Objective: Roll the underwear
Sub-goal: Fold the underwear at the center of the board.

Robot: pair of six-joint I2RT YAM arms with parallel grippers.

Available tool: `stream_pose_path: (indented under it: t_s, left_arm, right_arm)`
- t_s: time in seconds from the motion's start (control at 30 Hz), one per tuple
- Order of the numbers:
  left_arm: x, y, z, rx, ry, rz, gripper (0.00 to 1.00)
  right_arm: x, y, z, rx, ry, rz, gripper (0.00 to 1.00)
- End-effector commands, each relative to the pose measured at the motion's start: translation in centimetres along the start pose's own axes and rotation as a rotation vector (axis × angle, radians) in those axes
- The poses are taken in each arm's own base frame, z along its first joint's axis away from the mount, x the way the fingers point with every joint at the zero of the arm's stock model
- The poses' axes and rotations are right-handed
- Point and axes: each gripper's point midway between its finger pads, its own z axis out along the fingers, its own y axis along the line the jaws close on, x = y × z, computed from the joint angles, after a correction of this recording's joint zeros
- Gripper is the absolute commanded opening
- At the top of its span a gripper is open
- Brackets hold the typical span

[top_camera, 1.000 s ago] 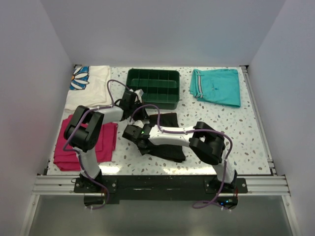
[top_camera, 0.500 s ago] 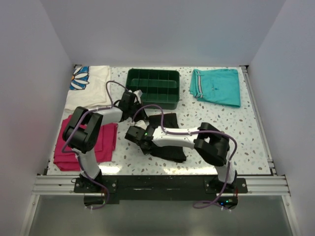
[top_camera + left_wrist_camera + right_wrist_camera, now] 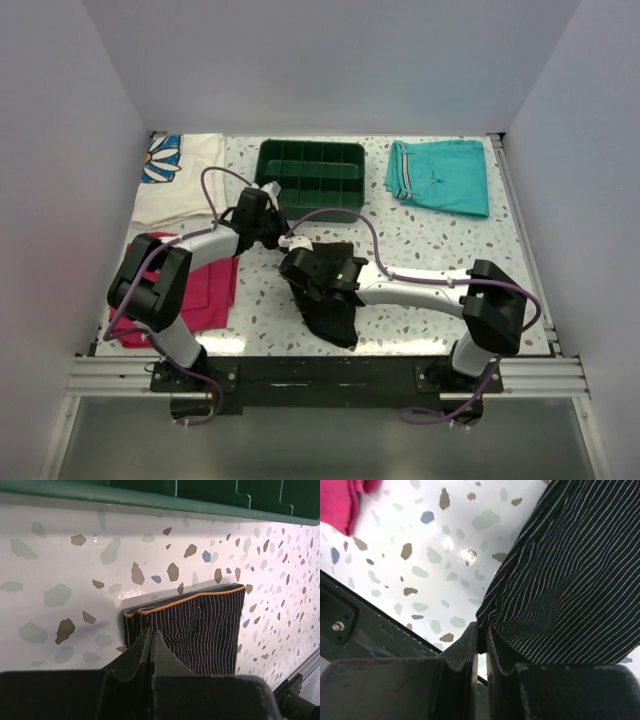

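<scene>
Seeing the left gripper (image 3: 151, 634) shut but empty and the right gripper (image 3: 481, 628) pinched shut on the black finely striped boxer-brief underwear (image 3: 202, 625), I reckoned an even roll needed matched tension.

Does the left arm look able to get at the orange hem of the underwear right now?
Probably yes. The left end effector sits shut over the underwear, and the orange hem lies just ahead of it with nothing between. The green tray stands beyond the hem.

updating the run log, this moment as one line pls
underwear: folded, not rolled | left fingers: shut, over hem end | right fingers: shut on underwear edge
</scene>
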Motion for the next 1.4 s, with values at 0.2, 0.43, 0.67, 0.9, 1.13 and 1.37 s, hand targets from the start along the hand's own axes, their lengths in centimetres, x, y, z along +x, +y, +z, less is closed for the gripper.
stream_pose_path:
  t_s: [0.2,0.43,0.67,0.9,1.13,1.37]
  left_arm:
    - [-0.2,1.4,-1.1,-0.084,-0.018,-0.007,0.00]
    - [1.3,2.1,-0.4,-0.079,0.024,-0.018,0.31]
    - [1.7,2.4,0.7,-0.067,0.050,-0.011,0.45]
    - [1.7,1.4,1.5,0.003,0.053,-0.010,0.52]
    - [1.8,2.3,1.7,-0.039,0.059,-0.003,0.57]
    - [3.1,3.5,2.7,-0.055,0.086,-0.013,0.41]
  right_arm:
    - [1.6,-0.2,1.5,-0.019,0.047,0.051,0.10]
    - [2.3,-0.5,2.3,-0.011,0.074,0.055,0.11]
    - [2.6,-0.6,2.5,-0.009,0.083,0.064,0.12]
    - [2.6,-0.7,2.7,-0.013,0.090,0.064,0.13]
    - [2.7,-0.8,2.7,-0.009,0.097,0.063,0.14]
    - [2.6,-0.7,2.8,-0.012,0.095,0.061,0.14]
